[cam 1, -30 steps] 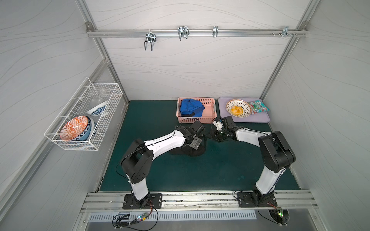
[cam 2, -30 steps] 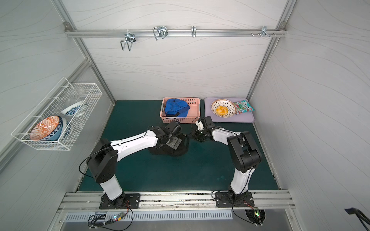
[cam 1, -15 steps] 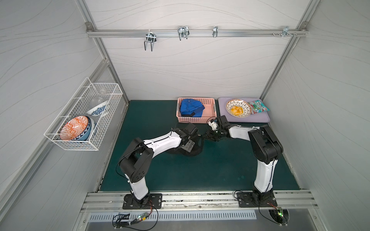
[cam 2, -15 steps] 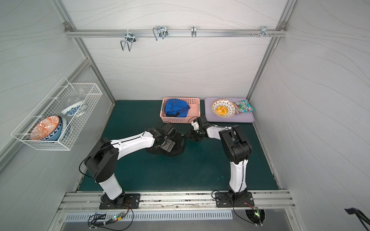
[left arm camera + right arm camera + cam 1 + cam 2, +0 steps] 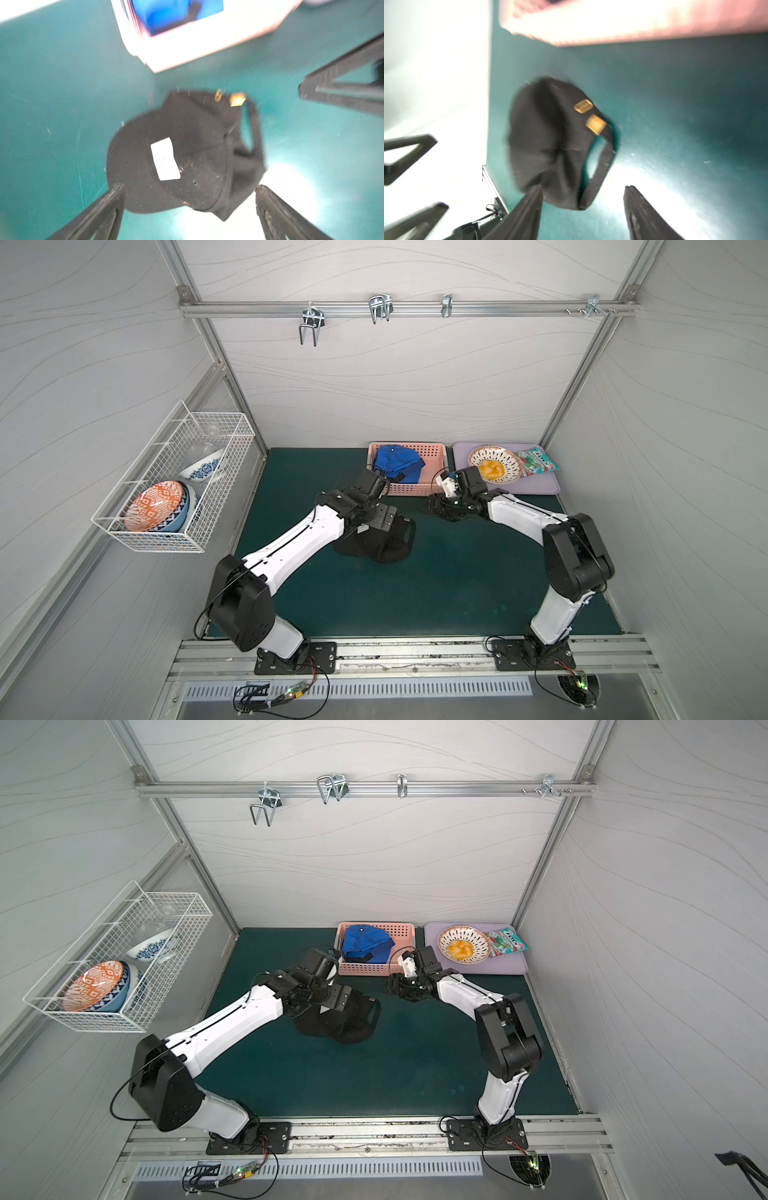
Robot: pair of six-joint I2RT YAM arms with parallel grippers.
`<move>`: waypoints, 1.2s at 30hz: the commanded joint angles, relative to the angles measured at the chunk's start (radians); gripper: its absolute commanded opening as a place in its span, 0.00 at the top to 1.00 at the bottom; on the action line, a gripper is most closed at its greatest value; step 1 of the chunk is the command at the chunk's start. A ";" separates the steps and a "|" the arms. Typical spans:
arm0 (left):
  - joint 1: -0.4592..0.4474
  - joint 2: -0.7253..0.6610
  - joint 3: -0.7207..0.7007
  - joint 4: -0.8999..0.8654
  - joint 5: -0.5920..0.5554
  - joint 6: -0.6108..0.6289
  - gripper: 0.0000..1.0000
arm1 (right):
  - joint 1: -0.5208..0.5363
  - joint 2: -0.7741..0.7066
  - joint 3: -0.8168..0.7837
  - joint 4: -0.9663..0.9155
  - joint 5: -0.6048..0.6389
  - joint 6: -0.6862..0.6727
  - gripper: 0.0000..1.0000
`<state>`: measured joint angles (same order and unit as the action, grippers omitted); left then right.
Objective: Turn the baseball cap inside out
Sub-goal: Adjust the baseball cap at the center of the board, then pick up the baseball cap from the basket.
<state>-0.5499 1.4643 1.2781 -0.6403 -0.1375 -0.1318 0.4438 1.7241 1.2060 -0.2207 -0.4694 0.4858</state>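
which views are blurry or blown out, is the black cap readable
Both top views: sharp, evenly lit, black cap dark but clear. Left wrist view: motion-blurred, pink basket overexposed, glare on the green mat. Right wrist view: also blurred, area beyond the mat blown white.

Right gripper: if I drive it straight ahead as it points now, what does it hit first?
Most likely the black fabric baseball cap, its rear strap end nearest, lying just ahead of the open right gripper; the gap is hard to judge.
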 commanded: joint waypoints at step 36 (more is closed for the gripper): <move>0.164 -0.453 -0.390 0.151 0.368 -0.058 0.00 | -0.041 0.973 1.251 -0.094 0.196 0.416 0.10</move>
<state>-0.3885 1.0317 0.8791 -0.5148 0.2394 -0.1951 0.3977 2.6701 2.4184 -0.3302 -0.2539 0.8700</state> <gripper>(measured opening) 0.999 0.890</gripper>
